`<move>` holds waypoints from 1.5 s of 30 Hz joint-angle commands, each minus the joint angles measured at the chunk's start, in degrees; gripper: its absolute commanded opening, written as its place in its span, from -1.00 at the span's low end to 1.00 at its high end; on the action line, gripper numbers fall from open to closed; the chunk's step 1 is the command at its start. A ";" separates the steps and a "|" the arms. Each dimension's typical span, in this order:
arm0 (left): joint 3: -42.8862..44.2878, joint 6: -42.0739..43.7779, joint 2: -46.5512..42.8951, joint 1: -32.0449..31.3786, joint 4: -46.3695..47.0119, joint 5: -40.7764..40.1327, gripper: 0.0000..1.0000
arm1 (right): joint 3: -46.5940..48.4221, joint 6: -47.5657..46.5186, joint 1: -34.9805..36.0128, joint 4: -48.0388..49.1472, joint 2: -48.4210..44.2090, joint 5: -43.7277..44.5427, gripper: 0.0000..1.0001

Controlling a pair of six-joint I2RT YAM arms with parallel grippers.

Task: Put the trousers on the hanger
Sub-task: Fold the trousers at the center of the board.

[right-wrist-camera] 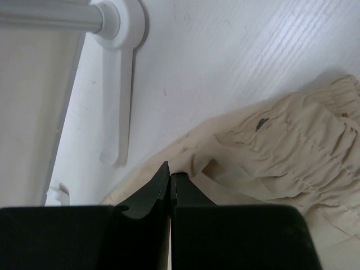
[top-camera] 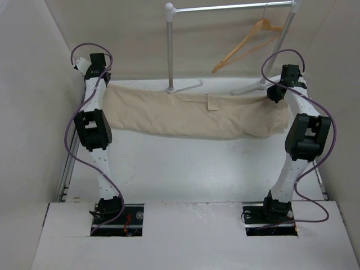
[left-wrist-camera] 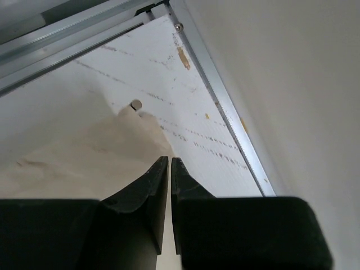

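Note:
The beige trousers hang stretched in a long band between my two grippers, sagging toward the table, with a pocket flap near the middle. My left gripper is shut at their left end; in the left wrist view its jaws stand closed to a thin slit over the cloth. My right gripper is shut on the gathered waistband end, with a fold pinched at its fingertips. The wooden hanger hangs tilted from the rack bar, behind and above the trousers.
A white metal rack stands at the back with a top bar; its foot lies close to my right gripper. White walls enclose the table; an aluminium edge rail runs along the left side.

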 commanded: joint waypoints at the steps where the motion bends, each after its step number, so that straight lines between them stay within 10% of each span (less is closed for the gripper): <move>1: 4.05 1.23 1.47 0.19 7.42 -2.29 -0.85 | 6.78 -0.15 -1.12 -0.60 2.83 0.53 -0.92; 4: 7.31 1.32 3.59 -0.16 10.41 0.07 -0.67 | 9.25 0.11 -1.03 -1.40 4.68 0.79 -0.66; 8: 3.30 2.02 -0.17 -0.43 12.97 3.50 -0.20 | 6.80 -1.20 -1.03 -0.61 1.27 0.71 0.17; 13: -28.21 0.97 -19.66 -1.22 16.47 4.83 -0.05 | -8.72 -4.28 0.81 4.03 -11.02 0.09 0.52; 17: -52.75 -4.82 -32.94 -1.31 19.82 6.40 -0.04 | -26.48 -2.80 1.17 10.19 -23.41 0.35 0.36; 22: -67.72 -6.94 -39.12 0.62 24.56 12.11 0.14 | -38.63 2.04 1.08 13.37 -32.22 -0.17 -0.63; 35: -67.40 -10.63 -28.41 3.61 30.98 14.15 0.20 | -49.73 1.61 -5.51 16.97 -30.14 -2.54 0.38; 41: -63.79 -11.25 -22.43 3.26 31.69 13.53 0.02 | -44.02 2.22 -5.96 19.25 -21.25 -3.33 0.21; 45: -62.21 -11.51 -19.97 3.26 32.65 13.62 -0.41 | -41.99 2.83 -5.87 19.08 -18.52 -2.55 -0.43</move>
